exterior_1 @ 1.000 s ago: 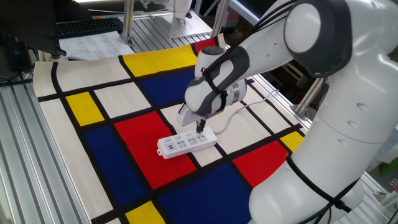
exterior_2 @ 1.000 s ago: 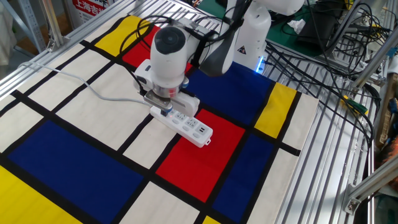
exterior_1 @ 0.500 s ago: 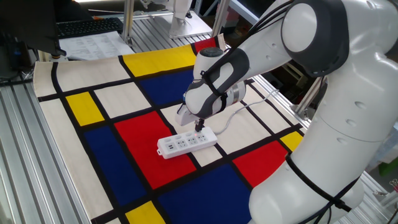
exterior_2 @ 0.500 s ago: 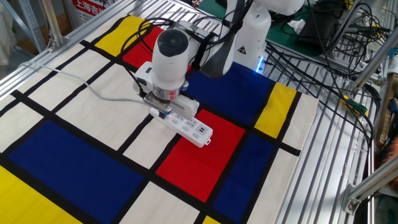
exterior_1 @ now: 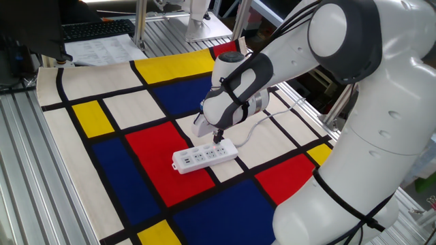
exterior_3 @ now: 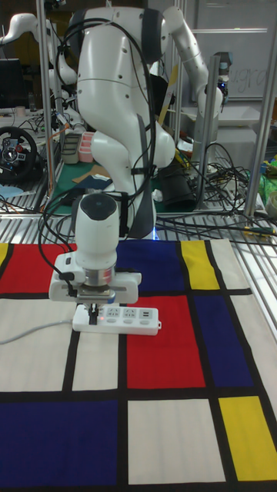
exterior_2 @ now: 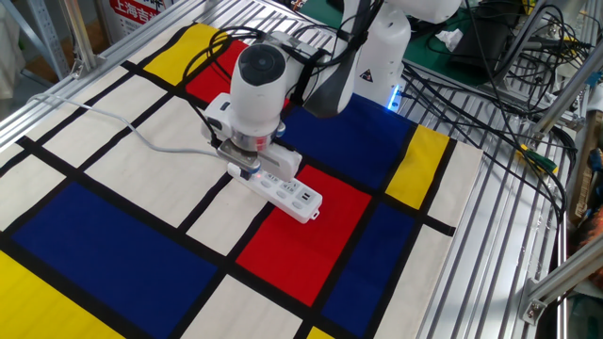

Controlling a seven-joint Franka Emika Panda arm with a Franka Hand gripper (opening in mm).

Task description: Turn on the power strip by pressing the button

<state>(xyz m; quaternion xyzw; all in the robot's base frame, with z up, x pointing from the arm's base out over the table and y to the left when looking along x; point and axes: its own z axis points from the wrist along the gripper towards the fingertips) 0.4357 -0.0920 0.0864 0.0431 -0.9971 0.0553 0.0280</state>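
The white power strip (exterior_1: 203,157) lies flat on the coloured mat, across a red panel and a pale one. It also shows as the strip (exterior_2: 285,187) and the strip (exterior_3: 125,316). Its thin white cord (exterior_2: 141,133) runs off from the end under the arm. My gripper (exterior_1: 219,139) points straight down at that cord end, fingertips together and resting on the strip's top. In the other views the gripper (exterior_2: 247,168) and the gripper (exterior_3: 94,307) stand at the same end. The button shows lit red just beside the fingertips.
The mat (exterior_1: 116,109) covers the table in red, blue, yellow and pale panels. A keyboard (exterior_1: 95,30) and papers (exterior_1: 103,48) lie beyond its far edge. Bundled cables (exterior_2: 490,66) hang past the metal rails on one side.
The wrist has shifted very slightly over the strip's cord end since a second ago. The strip has not moved.
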